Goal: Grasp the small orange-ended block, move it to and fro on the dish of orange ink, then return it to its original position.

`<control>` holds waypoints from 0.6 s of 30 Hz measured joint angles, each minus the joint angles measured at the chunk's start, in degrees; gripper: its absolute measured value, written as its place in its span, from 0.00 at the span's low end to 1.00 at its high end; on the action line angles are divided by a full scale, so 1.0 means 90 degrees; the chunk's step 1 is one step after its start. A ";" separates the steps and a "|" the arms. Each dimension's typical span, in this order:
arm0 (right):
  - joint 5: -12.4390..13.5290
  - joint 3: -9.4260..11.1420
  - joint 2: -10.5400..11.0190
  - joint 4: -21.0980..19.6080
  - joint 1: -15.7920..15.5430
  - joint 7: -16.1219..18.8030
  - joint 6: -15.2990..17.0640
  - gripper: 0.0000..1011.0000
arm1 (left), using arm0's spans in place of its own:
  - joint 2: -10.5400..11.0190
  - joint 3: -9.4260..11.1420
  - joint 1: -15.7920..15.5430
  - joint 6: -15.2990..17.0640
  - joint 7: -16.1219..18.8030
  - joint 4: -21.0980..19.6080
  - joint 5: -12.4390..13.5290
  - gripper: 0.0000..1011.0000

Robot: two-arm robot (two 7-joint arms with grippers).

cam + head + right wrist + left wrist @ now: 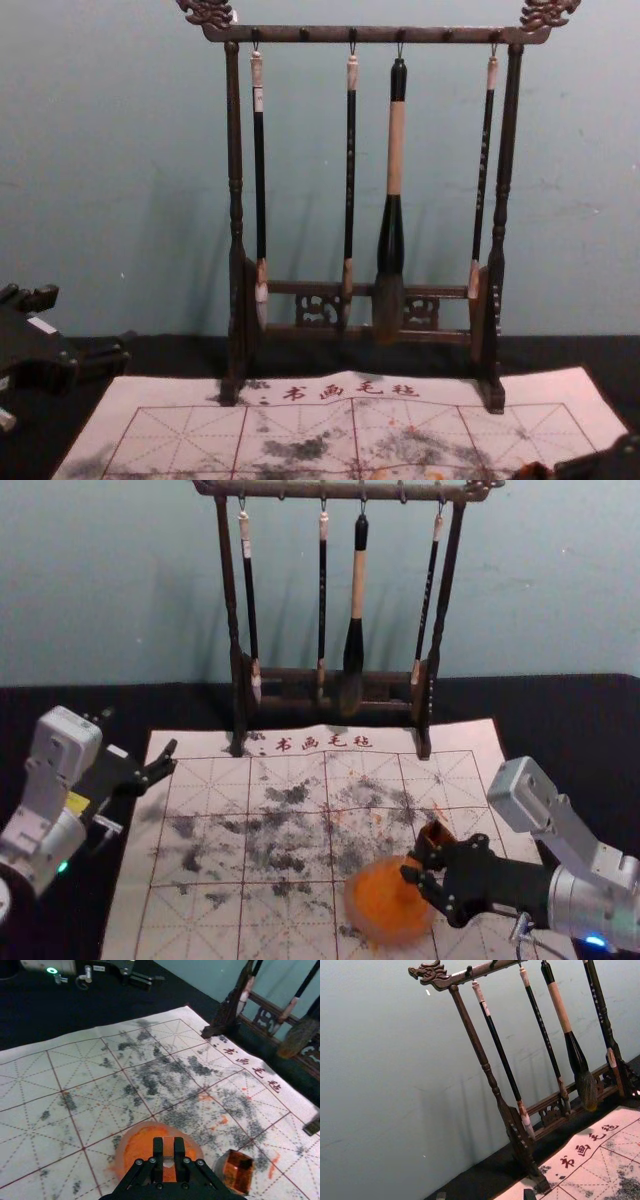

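- Head view, nearest the robot: one round dish [372, 920] of orange ink, pale-rimmed, set on the writing mat toward the robot's right.
- One right gripper [410, 864], reaching in from the robot's right, fingertips at the dish's right side; in the right wrist view, closed on the block.
- One small block [168, 1147], orange with a pale lower part, pinched between the fingertips and seen against the orange ink; contact with the ink cannot be told.
- One glossy brown container [237, 1172], near the dish, slightly farther out and to its right.
- One writing mat [200, 935], pale, ruled with red grid lines, marked with dark smudges and orange spots; red characters along its far edge.
- One left gripper [140, 732], parked empty at the mat's far left corner, its fingers spread apart.
- One brush rack [236, 150], dark wood, carved ends, upright at the mat's far edge.
- Four brushes, hung from it: three slim, one thick [394, 150], the last third from the left.
- One wall [120, 120], pale blue-green, behind all.
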 joint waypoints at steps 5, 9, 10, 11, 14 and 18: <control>0.0038 -0.0008 0.0048 -0.0091 -0.0068 0.0041 -0.0011 0.08 | 0.0000 0.0000 0.0000 0.0000 0.0000 0.0000 0.0000 0.99; 0.0051 -0.0064 0.0066 -0.0159 -0.0092 0.0086 -0.0024 0.08 | 0.0000 0.0000 0.0000 0.0000 0.0000 -0.0001 0.0000 0.99; 0.0052 -0.0073 0.0067 -0.0167 -0.0093 0.0091 -0.0028 0.08 | 0.0000 0.0000 0.0000 0.0000 0.0000 0.0000 0.0000 0.99; 0.0053 -0.0084 0.0067 -0.0175 -0.0093 0.0099 -0.0033 0.08 | 0.0000 0.0000 0.0000 0.0000 0.0000 -0.0001 0.0001 0.99; 0.0052 -0.0143 0.0062 -0.0190 -0.0077 0.0137 -0.0060 0.08 | 0.0000 0.0000 0.0000 0.0000 0.0000 0.0000 0.0000 0.99; 0.0043 -0.0201 0.0043 -0.0191 -0.0031 0.0164 -0.0078 0.08 | 0.0000 0.0000 0.0000 0.0000 0.0000 0.0000 0.0000 0.99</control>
